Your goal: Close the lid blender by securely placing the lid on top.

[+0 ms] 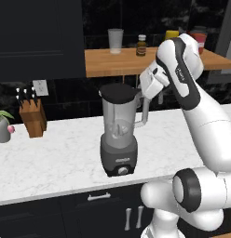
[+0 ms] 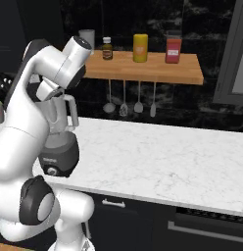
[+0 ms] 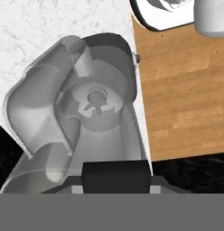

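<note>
White marble counter [image 1: 57, 153], blender [image 1: 118, 135] with lid [image 1: 119, 93], wooden shelf [image 1: 108, 62]

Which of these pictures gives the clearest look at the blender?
The left base view: the whole blender stands unobstructed, lid on top. In the right base view the arm hides part of it; the hand view looks down into its jar.

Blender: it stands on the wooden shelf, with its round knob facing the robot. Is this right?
Not quite. The blender stands on the white marble counter, not on the wooden shelf, which hangs higher up on the wall behind it. The left base view shows this. The round knob does face the robot.
</note>
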Available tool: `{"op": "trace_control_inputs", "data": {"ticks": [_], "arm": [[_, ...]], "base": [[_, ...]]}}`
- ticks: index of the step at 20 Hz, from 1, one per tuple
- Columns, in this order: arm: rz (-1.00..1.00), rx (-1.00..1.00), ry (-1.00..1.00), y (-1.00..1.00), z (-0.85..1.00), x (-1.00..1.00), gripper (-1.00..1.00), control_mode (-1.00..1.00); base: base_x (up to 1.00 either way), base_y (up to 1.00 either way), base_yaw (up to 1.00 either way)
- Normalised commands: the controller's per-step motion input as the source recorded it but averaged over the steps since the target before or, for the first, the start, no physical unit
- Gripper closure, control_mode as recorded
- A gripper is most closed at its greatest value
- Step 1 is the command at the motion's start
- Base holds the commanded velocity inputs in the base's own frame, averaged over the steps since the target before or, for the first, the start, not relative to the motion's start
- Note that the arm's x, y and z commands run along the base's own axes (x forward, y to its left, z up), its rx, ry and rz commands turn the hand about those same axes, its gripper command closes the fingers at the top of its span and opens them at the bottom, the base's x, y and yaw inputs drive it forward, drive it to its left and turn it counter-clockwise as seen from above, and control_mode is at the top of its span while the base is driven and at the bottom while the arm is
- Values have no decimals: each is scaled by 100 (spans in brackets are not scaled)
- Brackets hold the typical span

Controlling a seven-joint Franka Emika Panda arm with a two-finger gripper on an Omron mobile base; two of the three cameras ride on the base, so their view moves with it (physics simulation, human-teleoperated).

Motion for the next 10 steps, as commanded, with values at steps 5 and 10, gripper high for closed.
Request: {"op": "trace_control_inputs", "data": {"ticks": [5,10], "arm": [[-1,-5,0,0,1,52,100,-100],[-2,-1,0,0,3,32,100,-100]], "base": [[0,0,0],[0,0,0]]}}
